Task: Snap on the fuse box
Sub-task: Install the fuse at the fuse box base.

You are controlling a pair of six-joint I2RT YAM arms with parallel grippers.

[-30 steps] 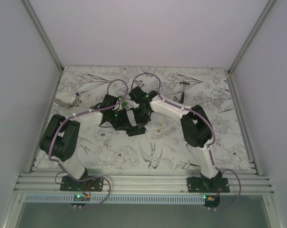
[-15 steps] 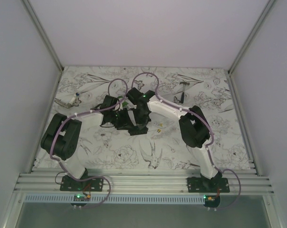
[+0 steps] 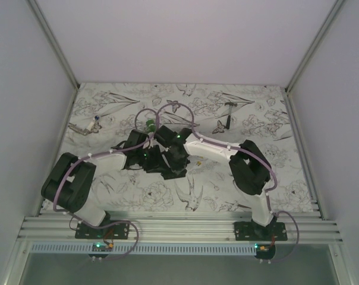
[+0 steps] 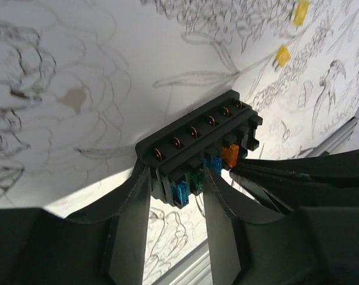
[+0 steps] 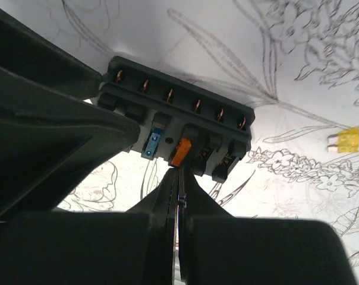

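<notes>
The fuse box (image 4: 194,139) is a black oblong box with a row of copper contacts, held up off the flowered table. Blue, green and orange fuses (image 4: 230,155) sit along its lower side. My left gripper (image 4: 178,178) is shut on one end of it, one finger on each side. In the right wrist view the fuse box (image 5: 179,110) hangs just beyond my right gripper (image 5: 179,171), which is shut, its tips touching the orange fuse (image 5: 180,151). In the top view both grippers meet mid-table, left (image 3: 151,159) and right (image 3: 169,163), and partly hide the box.
Loose yellow fuses (image 4: 282,55) lie on the table near the box; one also shows in the right wrist view (image 5: 345,139). A small green piece (image 3: 150,124) lies behind the grippers. A dark hammer-shaped tool (image 3: 229,113) lies at the back right, and a small metal part (image 3: 84,126) at the back left.
Both grippers have moved together toward the near edge, the left elbow swinging down and left. The green piece behind them now shows.
</notes>
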